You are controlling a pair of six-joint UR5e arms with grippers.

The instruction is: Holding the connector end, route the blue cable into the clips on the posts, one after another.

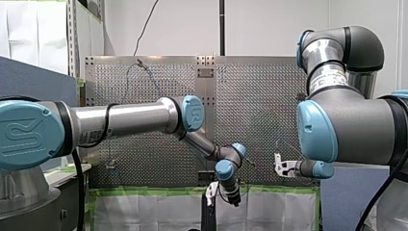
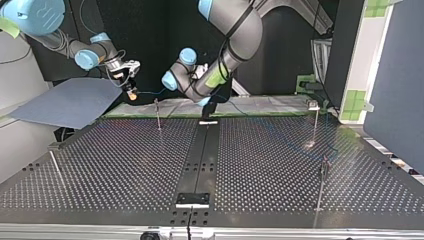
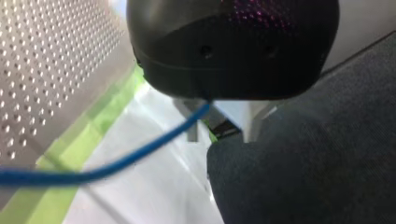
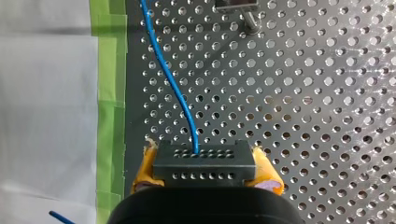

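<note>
My right gripper (image 4: pixel 205 174) is shut on the black connector (image 4: pixel 205 157), with a yellow pad on each side of it. The blue cable (image 4: pixel 175 86) leaves the connector and runs over the perforated table past a clip post (image 4: pixel 239 6). In the top view my right gripper (image 2: pixel 131 93) hangs above the table's far edge, and the cable (image 2: pixel 150 93) stretches from it toward my left gripper (image 2: pixel 207 110). In the left wrist view the cable (image 3: pixel 126 161) comes out from under the black body of my left gripper (image 3: pixel 222 135), between metal fingers (image 3: pixel 190 123) that stand apart.
Thin posts stand on the table (image 2: pixel 125 165): one near the far edge (image 2: pixel 158 114), two at the top view's right (image 2: pixel 316 122) (image 2: pixel 322 187), and one at its left (image 2: pixel 55 167). A grey-blue panel (image 2: pixel 70 102) lies off the far left corner. A dark rail (image 2: pixel 200 160) runs down the middle.
</note>
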